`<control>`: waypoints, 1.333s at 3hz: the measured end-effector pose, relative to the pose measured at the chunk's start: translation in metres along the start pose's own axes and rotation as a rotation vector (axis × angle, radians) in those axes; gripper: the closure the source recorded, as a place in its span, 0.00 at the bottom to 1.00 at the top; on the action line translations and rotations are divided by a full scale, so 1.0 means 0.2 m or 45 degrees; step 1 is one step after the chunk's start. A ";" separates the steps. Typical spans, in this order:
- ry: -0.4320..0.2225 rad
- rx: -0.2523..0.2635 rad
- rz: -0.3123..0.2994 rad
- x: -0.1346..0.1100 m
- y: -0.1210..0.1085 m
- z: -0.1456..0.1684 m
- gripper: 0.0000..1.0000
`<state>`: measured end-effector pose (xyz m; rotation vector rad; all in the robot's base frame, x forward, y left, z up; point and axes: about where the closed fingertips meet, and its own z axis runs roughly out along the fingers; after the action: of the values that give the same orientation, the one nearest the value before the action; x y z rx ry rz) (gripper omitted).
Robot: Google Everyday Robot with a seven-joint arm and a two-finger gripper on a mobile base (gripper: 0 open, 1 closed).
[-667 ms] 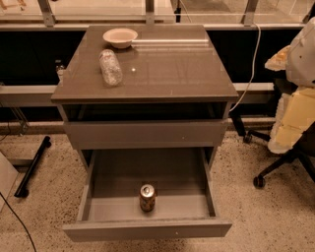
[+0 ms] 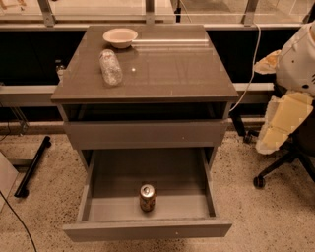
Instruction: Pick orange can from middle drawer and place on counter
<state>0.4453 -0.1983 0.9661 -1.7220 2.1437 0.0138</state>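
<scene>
Metal-topped orange can (image 2: 147, 197) upright in open middle drawer (image 2: 147, 229). Beyond it, on glossy desk (image 2: 177, 74): clear bottle (image 2: 110, 67) lying, round bowl (image 2: 120, 37). Pincer in view, open.

PLACE: robotics lab or office test bay | EVIDENCE: speckled hard floor (image 2: 266, 216), lone grey cabinet (image 2: 142, 134) with glossy counter (image 2: 172, 74), wheeled office-chair base (image 2: 273, 170), loose cable (image 2: 253, 59), black stand leg (image 2: 32, 167), metal-framed glazing (image 2: 147, 10) behind | ROBOT: white-and-cream arm (image 2: 295, 59) at right edge (its gripper lies inside the view)
</scene>
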 end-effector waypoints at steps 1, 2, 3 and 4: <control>-0.170 -0.031 -0.022 -0.08 0.06 0.14 0.00; -0.360 0.013 -0.013 -0.17 0.07 0.31 0.00; -0.341 0.020 -0.013 -0.17 0.08 0.33 0.00; -0.391 -0.013 -0.019 -0.22 0.11 0.49 0.00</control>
<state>0.4611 -0.1271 0.8846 -1.6215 1.9089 0.2682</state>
